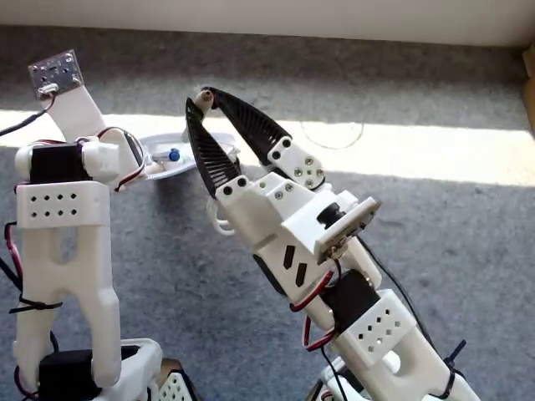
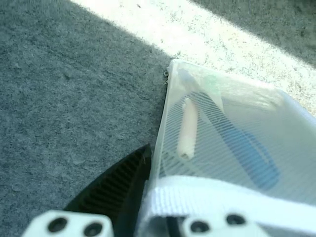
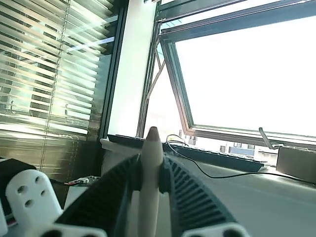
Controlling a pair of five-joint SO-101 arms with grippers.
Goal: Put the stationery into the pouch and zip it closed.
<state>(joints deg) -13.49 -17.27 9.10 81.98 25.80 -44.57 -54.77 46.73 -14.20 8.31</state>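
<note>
The clear mesh pouch [image 2: 237,128] is held up above the grey carpet, half in a sunlit strip. Inside it I see a blue pen [image 2: 247,153] and a cream stick [image 2: 187,131]. My left gripper [image 2: 148,165] is shut on the pouch's near edge, its black finger [image 2: 116,190] under the white strap. In the high view the pouch [image 1: 180,149] pokes out beside the left arm, a blue item [image 1: 174,154] showing through. My right gripper [image 1: 199,102] is raised above the pouch and tilted upward, shut on a cream pen [image 1: 205,97]. That pen [image 3: 150,163] stands between the two black fingers.
Grey carpet [image 1: 435,234] spreads around both arms, with a bright sunlit band [image 1: 418,150] across the back. A thin wire loop [image 1: 334,134] lies in that band. A brown box edge [image 1: 530,83] sits at the far right. Window and blinds [image 3: 49,74] face the right wrist.
</note>
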